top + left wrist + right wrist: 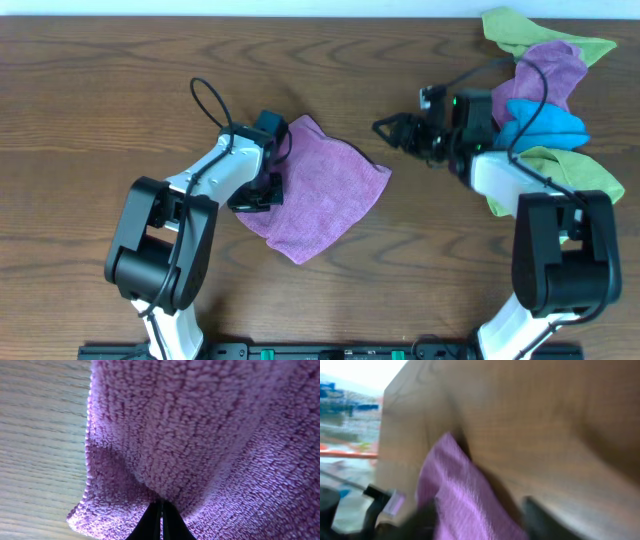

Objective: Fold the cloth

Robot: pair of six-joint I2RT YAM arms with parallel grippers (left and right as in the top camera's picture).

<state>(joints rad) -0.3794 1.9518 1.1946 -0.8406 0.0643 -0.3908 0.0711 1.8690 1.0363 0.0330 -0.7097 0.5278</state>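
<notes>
Five cloths lie on the table (100, 100), and two arms work over it.

The cloth (325, 185) (the purple one, lying alone) sits left of centre, spread out mostly flat and turned like a diamond. One corner points toward the far edge and another toward the right. Its left side is bunched and lifted where the left claw (161, 515) grips it. In the left wrist view the two dark fingertips are pressed together with a pucker of the pile pinched between them. The hemmed edge curls down to the wood just beside them.

The other four cloths make one heap at the far right corner, well apart from the purple one. There are two green cloths, one (515, 28) at the back of the heap and one (575, 172) at the front. One mauve cloth (552, 62) lies crumpled between them, and one blue cloth (545, 125) sits bunched just in front of the mauve.

The right claw (385, 128) hangs over bare wood between the heap and the cloth, pointing left, near the cloth's right corner but apart from it. Its two fingers stand spread with nothing between them. The right wrist view is badly blurred; it shows two dark fingers set apart, the wood, and a purple corner beyond.
</notes>
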